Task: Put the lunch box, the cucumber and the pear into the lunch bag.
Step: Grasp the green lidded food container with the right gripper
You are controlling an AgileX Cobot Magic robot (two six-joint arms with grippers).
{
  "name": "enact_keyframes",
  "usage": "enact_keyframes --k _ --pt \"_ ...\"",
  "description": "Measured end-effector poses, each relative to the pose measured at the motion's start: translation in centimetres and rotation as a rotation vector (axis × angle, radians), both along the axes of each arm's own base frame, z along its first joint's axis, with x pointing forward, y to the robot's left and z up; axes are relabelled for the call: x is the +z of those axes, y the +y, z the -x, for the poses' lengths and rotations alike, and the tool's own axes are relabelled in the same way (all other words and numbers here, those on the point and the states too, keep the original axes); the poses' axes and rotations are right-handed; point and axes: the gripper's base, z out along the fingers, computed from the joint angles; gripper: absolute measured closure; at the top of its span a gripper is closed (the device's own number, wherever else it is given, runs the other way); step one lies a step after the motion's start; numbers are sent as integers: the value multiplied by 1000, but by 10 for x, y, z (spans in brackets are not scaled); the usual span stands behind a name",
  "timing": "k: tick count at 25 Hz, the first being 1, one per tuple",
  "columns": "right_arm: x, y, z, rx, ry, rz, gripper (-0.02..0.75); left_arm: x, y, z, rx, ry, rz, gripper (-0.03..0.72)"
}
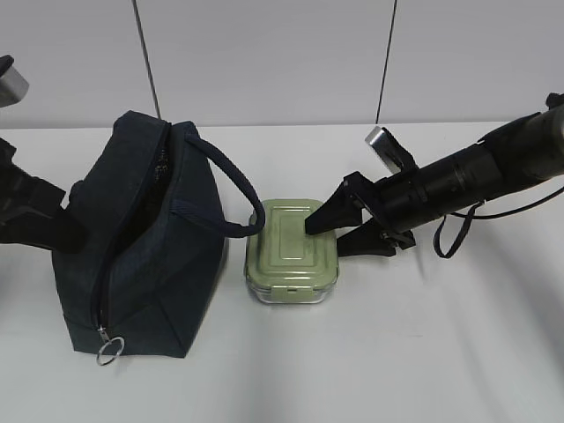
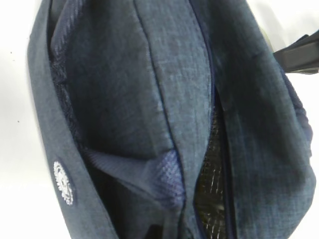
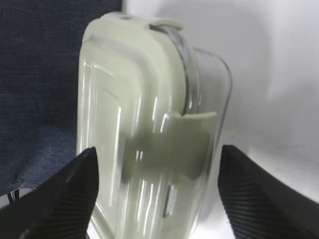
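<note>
The white table (image 1: 423, 352) is carrying everything. On its left half the dark navy lunch bag (image 1: 145, 238) is standing, its top zipper undone so the mouth is gaping, its padded loop handle (image 1: 225, 181) arching over toward the right and its metal ring pull (image 1: 109, 352) dangling at the near bottom corner. In the left wrist view the bag (image 2: 164, 99) is filling nearly the whole frame, with a dark mesh-like lining showing through the slit. The left arm is coming in from the left edge and pressing against the bag's side; its gripper itself is not showing clearly in any view, and its jaws are sitting closed. The right gripper (image 1: 344, 225) is reaching in from the right with its jaws spread wide, one finger lying over the lid of the lunch box (image 1: 293, 251) and the other beside its right edge, not clamping it. The lunch box (image 3: 149, 149) is sitting just beside the bag's right wall, under the handle, between the two black fingers (image 3: 65, 199).
</note>
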Motion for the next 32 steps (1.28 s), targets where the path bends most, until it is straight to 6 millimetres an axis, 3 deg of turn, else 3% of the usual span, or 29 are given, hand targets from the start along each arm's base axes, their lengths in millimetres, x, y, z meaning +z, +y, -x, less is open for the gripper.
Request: enact_keyframes --k 11,22,32 --pt "-12 0 0 -2 28 -2 167 0 0 0 0 0 0 686" --pt "-13 0 0 -1 26 -1 174 0 0 0 1 -2 0 686" --pt "-11 1 1 3 34 -26 339 0 0 0 2 -3 0 686"
